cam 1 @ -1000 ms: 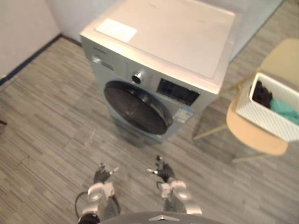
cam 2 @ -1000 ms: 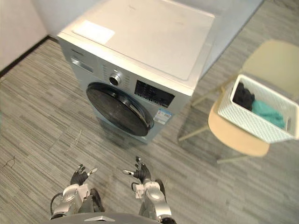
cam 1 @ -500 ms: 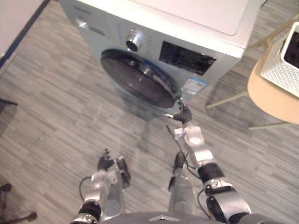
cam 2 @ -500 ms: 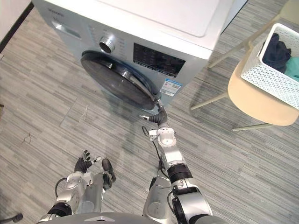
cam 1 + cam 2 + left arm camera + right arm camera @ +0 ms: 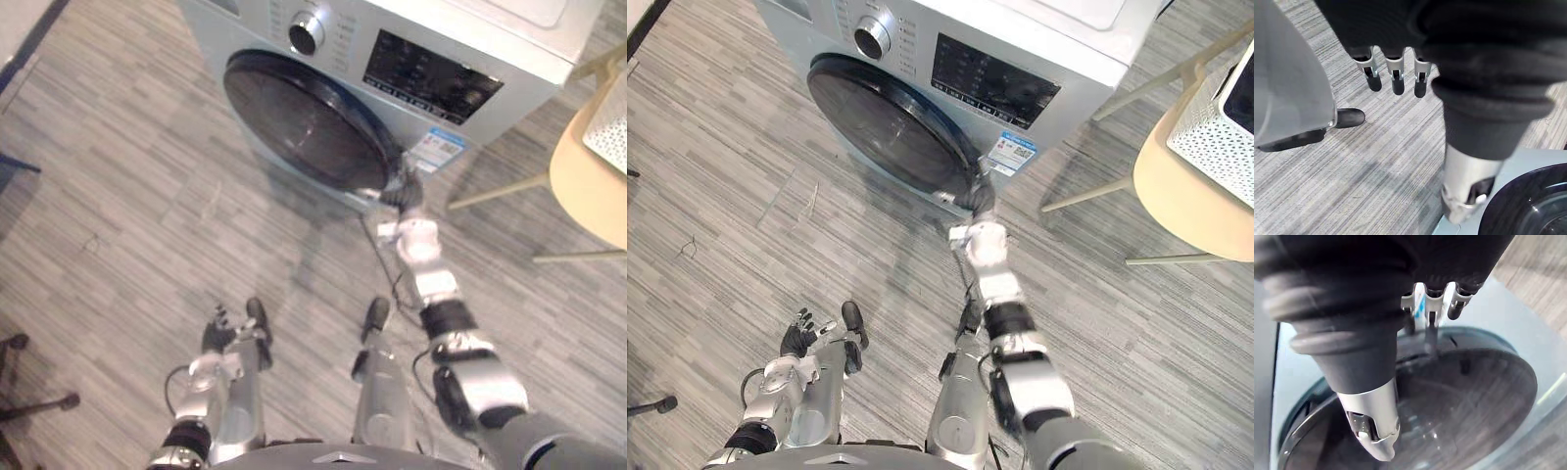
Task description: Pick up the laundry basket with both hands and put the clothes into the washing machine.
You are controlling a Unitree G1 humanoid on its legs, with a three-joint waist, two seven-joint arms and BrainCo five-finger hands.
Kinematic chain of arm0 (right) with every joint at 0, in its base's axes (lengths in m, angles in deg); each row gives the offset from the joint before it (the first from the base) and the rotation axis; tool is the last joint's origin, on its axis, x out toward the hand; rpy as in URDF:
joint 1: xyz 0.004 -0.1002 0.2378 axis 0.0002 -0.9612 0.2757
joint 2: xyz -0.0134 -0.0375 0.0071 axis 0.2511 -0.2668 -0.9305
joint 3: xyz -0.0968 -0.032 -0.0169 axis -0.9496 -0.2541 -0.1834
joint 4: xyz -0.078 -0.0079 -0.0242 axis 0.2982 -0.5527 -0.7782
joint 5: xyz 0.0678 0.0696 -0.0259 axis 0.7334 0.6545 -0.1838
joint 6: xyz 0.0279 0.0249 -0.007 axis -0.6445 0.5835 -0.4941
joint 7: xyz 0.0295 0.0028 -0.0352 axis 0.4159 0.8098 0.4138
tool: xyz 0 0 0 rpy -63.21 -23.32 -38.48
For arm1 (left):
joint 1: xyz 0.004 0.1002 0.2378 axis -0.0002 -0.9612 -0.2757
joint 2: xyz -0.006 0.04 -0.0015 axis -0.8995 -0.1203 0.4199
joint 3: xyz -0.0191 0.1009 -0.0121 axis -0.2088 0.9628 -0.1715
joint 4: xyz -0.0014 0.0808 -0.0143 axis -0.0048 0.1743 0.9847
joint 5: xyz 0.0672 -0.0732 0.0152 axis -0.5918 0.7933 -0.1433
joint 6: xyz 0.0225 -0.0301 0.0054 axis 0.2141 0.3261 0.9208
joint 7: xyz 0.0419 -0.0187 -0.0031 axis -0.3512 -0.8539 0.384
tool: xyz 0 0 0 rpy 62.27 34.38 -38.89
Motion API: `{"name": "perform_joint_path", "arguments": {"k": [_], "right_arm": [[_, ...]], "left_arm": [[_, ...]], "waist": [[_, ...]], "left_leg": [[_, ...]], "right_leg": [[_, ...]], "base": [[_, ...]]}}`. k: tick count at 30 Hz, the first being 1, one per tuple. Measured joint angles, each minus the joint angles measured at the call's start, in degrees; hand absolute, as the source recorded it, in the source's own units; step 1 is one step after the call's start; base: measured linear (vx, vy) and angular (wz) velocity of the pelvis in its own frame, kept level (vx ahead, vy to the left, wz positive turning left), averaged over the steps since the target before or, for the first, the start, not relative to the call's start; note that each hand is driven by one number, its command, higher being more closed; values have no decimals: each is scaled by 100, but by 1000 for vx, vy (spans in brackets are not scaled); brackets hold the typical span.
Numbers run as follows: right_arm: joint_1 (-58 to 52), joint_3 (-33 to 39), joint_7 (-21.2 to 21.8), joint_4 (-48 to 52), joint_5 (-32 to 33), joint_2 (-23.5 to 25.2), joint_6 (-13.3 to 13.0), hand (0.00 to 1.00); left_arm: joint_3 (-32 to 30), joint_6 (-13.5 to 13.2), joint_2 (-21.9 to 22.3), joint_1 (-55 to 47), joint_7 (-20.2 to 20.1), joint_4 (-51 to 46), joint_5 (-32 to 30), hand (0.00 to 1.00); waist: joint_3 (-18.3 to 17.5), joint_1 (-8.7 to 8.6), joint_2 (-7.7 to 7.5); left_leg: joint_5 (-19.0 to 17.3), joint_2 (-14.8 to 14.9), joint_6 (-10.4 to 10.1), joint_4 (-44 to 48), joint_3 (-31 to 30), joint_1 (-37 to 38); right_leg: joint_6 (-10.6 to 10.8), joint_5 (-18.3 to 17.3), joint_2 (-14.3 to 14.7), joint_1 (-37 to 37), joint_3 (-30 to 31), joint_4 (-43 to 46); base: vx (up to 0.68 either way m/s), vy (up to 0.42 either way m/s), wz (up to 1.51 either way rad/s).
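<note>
Grey plank floor [image 5: 118, 196], spread beneath and before the washing machine.

Silver front-loading washing machine [image 5: 1087, 54]; landmark for all entries below.

Round dark-glass door [image 5: 892, 122], on the washing machine's front, lying shut against it.

Tan chair [image 5: 1195, 196], to the right of the washing machine and just beside it, pale legs splayed on the floor.

White perforated laundry basket [image 5: 1220, 137], on the chair's seat, right of the washing machine, well apart from both hands; contents not discernible.

Right hand [image 5: 980, 194], arm stretched out to the washing machine, at the door's right rim. Fingers [image 5: 1455, 307] fairly straight and side by side, tips at the rim; thumb [image 5: 1374, 421] held apart over the glass; nothing clasped.

Left hand [image 5: 798, 338], low and well short of the washing machine, over bare floor. Fingers [image 5: 1397, 81] straight, close together, holding nothing.

Round silver knob [image 5: 872, 39], on the washing machine's front above the door.

Small printed sticker [image 5: 1011, 152], on the washing machine's front, just above the right hand.
</note>
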Motion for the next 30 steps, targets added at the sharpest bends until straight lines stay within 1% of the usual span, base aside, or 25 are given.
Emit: {"name": "perform_joint_path", "arguments": {"k": [1,2,3,4,5,7,8,9,11,12,14,15,16,17,18,19,20,21,23,24,25,26,27,28,30], "right_arm": [[249,-14,26,-241,-3,-132,18,0],[668,-74,108,-694,-111,-324,122,0],[912,-102,259,-1107,-323,-374,171,0],[1032,-111,312,-1306,-404,-365,197,0],[1286,-82,387,-1666,-554,-389,328,0],[1519,-83,611,-1902,-638,-496,466,0],[1565,-84,856,-1902,-573,-591,500,0],[1573,-87,981,-1901,-469,-648,500,0],[1575,-188,1547,-1895,282,-902,512,0],[1575,-278,1687,-1889,474,-946,512,0],[1562,-645,2177,-1863,1482,-1003,514,0],[1529,-784,2268,-1811,1701,-1002,514,0],[1430,-1007,2406,-1682,2110,-997,523,0],[1142,-1481,2550,-1271,2615,-955,566,0],[1006,-1550,2565,-1127,2804,-921,570,0],[813,-1772,2650,-901,3040,-947,600,0],[467,-2197,2760,-529,3548,-986,627,0],[334,-2375,2811,-367,3709,-982,619,0],[2,-2926,3065,8,4203,-903,649,0],[-187,-3172,3224,28,4354,-789,703,0],[-305,-3294,3245,23,4424,-754,735,0],[-581,-3525,3333,-2,4474,-580,779,0],[-852,-3624,3403,-44,4474,-361,815,0],[-959,-3651,3430,-43,4474,-264,828,0],[-1200,-3642,3431,-59,4467,-11,821,0]], "left_arm": [[2,0,-4,-9,-7,-48,36,0],[5,-26,-26,-19,-37,-126,89,0],[7,-45,-59,-16,-81,-170,155,0],[9,-60,-79,-15,-98,-178,158,0],[12,-71,-96,-12,-118,-191,172,0],[3,-80,-114,-21,-126,-231,245,0],[2,-78,-128,-32,-157,-294,252,0],[6,-77,-134,-39,-189,-330,249,0],[54,-33,-163,-62,-374,-354,218,0],[59,-20,-165,-77,-411,-353,201,0],[115,18,-170,-135,-584,-333,165,0],[133,23,-168,-147,-612,-313,141,0],[188,26,-168,-177,-632,-289,126,0],[241,27,-158,-218,-659,-225,64,0],[247,26,-157,-217,-662,-174,26,0],[250,26,-161,-210,-666,-115,23,0],[258,25,-168,-206,-663,-65,2,0],[270,19,-167,-205,-656,-51,-31,0],[324,16,-168,-171,-649,-16,-95,0],[386,11,-170,-114,-649,87,-97,0],[425,10,-174,-65,-646,129,-100,0],[461,11,-171,-12,-640,197,-146,0],[464,9,-179,-7,-637,228,-195,0],[463,9,-189,-3,-633,270,-200,0],[465,11,-303,25,-598,367,-201,0]], "waist": [[20,10,6],[37,39,12],[38,88,12],[40,98,16],[67,118,51],[120,147,84],[163,167,91],[176,172,92],[187,200,89],[187,201,89],[187,218,89],[187,232,88],[187,247,88],[187,249,87],[186,244,85],[185,229,83],[185,226,83],[183,222,79],[178,200,73],[173,197,71],[172,199,71],[165,198,60],[124,200,-3],[106,200,-27],[-14,199,-186]], "left_leg": [[31,0,1,-31,-8,0],[100,-1,0,-103,-29,-6],[160,9,-15,-171,-44,-3],[178,16,-21,-180,-56,-9],[212,22,-15,-191,-88,-23],[297,10,-10,-281,-125,-18],[356,3,-12,-348,-168,-19],[400,-7,-9,-395,-200,-26],[565,-41,-9,-623,-252,-18],[604,-45,-15,-682,-251,-7],[740,-41,-39,-899,-262,47],[779,-42,-45,-973,-261,81],[826,-42,-62,-1066,-263,135],[881,-43,-83,-1196,-264,222],[889,-39,-85,-1220,-266,245],[912,-39,-93,-1290,-264,295],[936,-36,-107,-1378,-259,387],[936,-30,-107,-1386,-259,403],[942,-27,-112,-1419,-263,414],[946,-32,-111,-1432,-279,423],[947,-37,-110,-1434,-298,437],[947,-47,-110,-1450,-359,474],[949,-65,-113,-1462,-395,503],[949,-73,-113,-1462,-416,509],[950,-97,-113,-1461,-440,511]], "right_leg": [[-1,15,9,-1,-4,-15],[-24,62,33,0,-22,-69],[-52,105,64,6,-26,-129],[-57,120,79,10,-32,-150],[-66,133,92,22,-47,-158],[-80,152,92,32,-91,-166],[-84,156,96,40,-169,-167],[-85,156,96,40,-187,-168],[-93,164,100,33,-270,-195],[-97,167,106,33,-292,-205],[-118,185,150,24,-322,-250],[-122,188,162,25,-322,-262],[-123,190,176,38,-320,-278],[-124,191,201,92,-333,-323],[-125,192,213,113,-338,-340],[-125,192,226,142,-343,-361],[-125,192,252,207,-347,-415],[-124,190,261,220,-348,-423],[-125,187,276,234,-361,-460],[-124,188,277,273,-388,-488],[-124,188,277,313,-419,-511],[-124,188,279,418,-491,-557],[-123,187,281,474,-515,-583],[-123,187,279,502,-532,-596],[-122,187,263,529,-552,-612]], "base": [[-95,0,8],[-104,-6,5],[-96,-9,4],[-65,-14,4],[-61,-11,10],[-59,-8,13],[-42,-6,15],[-48,-7,21],[-34,-9,20],[-17,-20,14],[-3,-15,3],[8,-30,-5],[26,-38,-5],[34,-44,-3],[37,-35,-1],[47,-34,-2],[50,-35,-3],[61,-43,-4],[50,-36,1],[44,-27,8],[46,-22,18],[44,-17,19],[42,-15,19],[30,-8,13],[10,1,9]]}}
